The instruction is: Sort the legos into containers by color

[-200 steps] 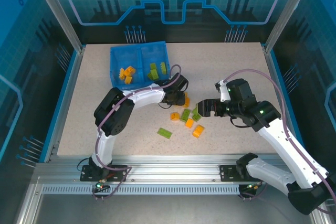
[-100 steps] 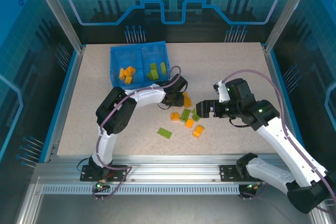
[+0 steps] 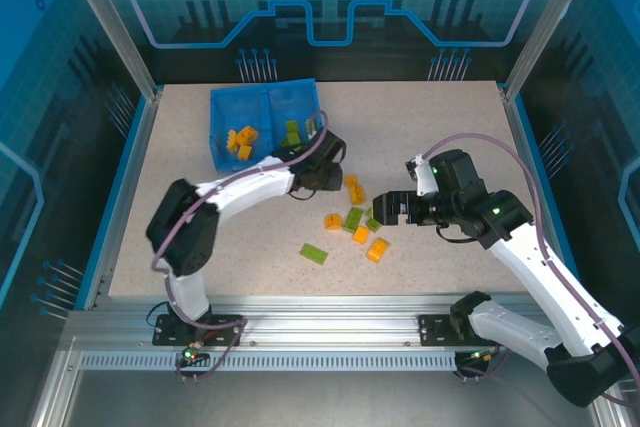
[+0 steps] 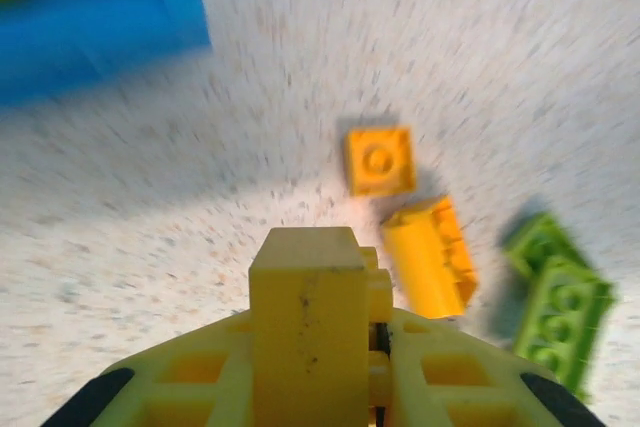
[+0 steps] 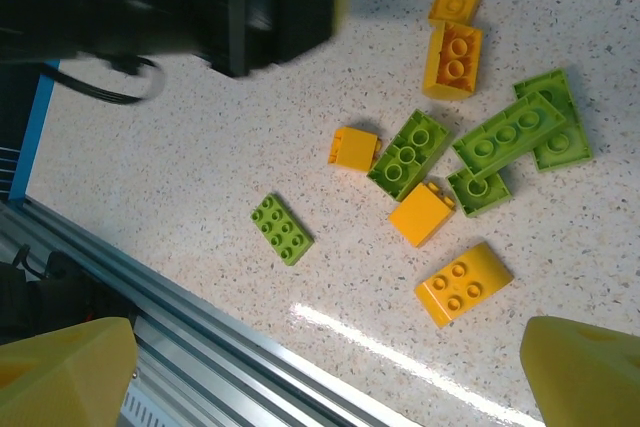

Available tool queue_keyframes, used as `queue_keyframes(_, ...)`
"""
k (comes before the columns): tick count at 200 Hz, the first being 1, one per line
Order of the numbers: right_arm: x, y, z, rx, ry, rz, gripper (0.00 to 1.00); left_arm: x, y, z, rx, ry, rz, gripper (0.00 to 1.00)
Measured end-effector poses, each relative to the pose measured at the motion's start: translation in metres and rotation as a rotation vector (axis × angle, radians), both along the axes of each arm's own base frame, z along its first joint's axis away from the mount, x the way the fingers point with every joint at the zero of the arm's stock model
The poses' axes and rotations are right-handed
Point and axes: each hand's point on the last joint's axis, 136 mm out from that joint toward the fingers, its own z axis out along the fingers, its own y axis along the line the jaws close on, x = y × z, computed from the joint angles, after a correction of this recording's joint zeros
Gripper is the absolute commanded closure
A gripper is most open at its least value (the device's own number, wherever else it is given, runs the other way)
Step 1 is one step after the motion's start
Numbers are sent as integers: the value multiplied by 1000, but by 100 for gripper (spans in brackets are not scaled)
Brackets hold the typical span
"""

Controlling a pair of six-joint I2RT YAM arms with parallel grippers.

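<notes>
The left gripper [image 4: 340, 292] is closed on a brick, close to the near right corner of the blue tray [image 3: 262, 87]. The right gripper [image 3: 384, 205] stands released, jaws wide, above the loose legos [image 3: 352, 217], which lie mid-table between the two arms. In the tray, orange bricks [image 3: 241, 142] occupy the left compartment and green bricks [image 3: 294, 133] the right. The loose pieces are small, rigid plastic, judged very light and not fragile. Their side walls look smooth and likely slippery, and their tops are studded. Hold is best taken across the two long flat walls, jaws coming squarely down. The lone green brick [image 5: 281, 229] lies well apart from the others and offers free access. The long green brick [image 5: 510, 132] touches its green neighbours, leaving little room for a finger. The curved-top orange brick [image 5: 462, 282] should be pinched on its flat sides, not on the slope.
</notes>
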Motion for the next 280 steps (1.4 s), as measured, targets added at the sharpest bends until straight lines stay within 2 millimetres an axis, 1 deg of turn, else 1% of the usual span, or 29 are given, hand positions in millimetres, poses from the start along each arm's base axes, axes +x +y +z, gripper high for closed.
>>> queue_keyframes(3,0,0,0,1,0,0,0,2,4,11,-5,-24,3,86)
queue_keyframes(13,0,0,0,0,0,0,0,8,17,38,-22,-79,23,86)
queue_keyframes(16,0,0,0,0,0,0,0,11,24,49,-27,-102,34,86)
queue_keyframes(20,0,0,0,0,0,-1,0,14,30,57,-32,-121,47,87)
queue_keyframes(28,0,0,0,0,0,0,0,25,50,77,-38,-164,84,87)
queue_keyframes(40,0,0,0,0,0,-1,0,42,83,96,-36,-207,151,88)
queue_keyframes(43,0,0,0,0,0,-1,0,49,94,101,-30,-220,175,88)
queue_keyframes(54,0,0,0,1,0,0,0,65,128,108,-14,-239,242,88)
queue_keyframes(66,0,0,1,1,-3,-1,0,83,162,107,12,-237,311,88)
queue_keyframes(68,0,0,1,2,-3,-1,0,85,166,107,13,-237,319,88)
queue_keyframes(76,-1,-1,2,4,-7,-1,0,98,184,103,24,-229,361,88)
queue_keyframes(86,-2,-1,4,8,-12,-3,0,116,207,92,37,-206,411,88)
queue_keyframes(95,-3,-2,5,11,-17,-4,0,130,220,82,43,-184,440,88)
queue_keyframes(104,-4,-3,7,13,-18,-8,0,145,233,67,47,-154,467,86)
queue_keyframes(120,-7,-5,8,15,-21,-12,0,167,249,42,36,-104,503,85)
queue_keyframes(134,-10,-7,11,19,-27,-18,0,180,260,19,18,-57,535,83)
queue_keyframes(145,-12,-9,12,21,-31,-23,0,189,266,3,-1,-28,558,80)
queue_keyframes(165,-15,-10,14,23,-29,-29,0,197,271,-17,-23,8,580,73)
queue_keyframes(186,-16,-12,13,21,-19,-35,0,201,268,-27,-38,26,584,61)
queue_keyframes(206,-17,-13,12,15,-14,-43,0,201,264,-29,-61,35,584,58)
queue_keyframes(215,-17,-13,13,14,-14,-44,0,203,263,-27,-71,30,580,56)
queue_keyframes(228,-16,-14,14,14,-19,-46,0,202,260,-24,-88,23,573,56)
queue_keyframes(236,-16,-14,15,14,-20,-48,0,199,259,-22,-97,22,568,57)
queue_keyframes(248,-16,-14,14,14,-18,-50,0,188,256,-13,-112,17,558,59)
queue_keyframes(262,-14,-13,14,17,-18,-54,0,170,253,7,-136,-6,546,60)
queue_keyframes(277,-11,-12,13,21,-16,-61,0,140,248,44,-170,-64,526,61)
queue_keyframes(280,-9,-11,12,20,-12,-65,0,132,244,57,-180,-86,516,61)
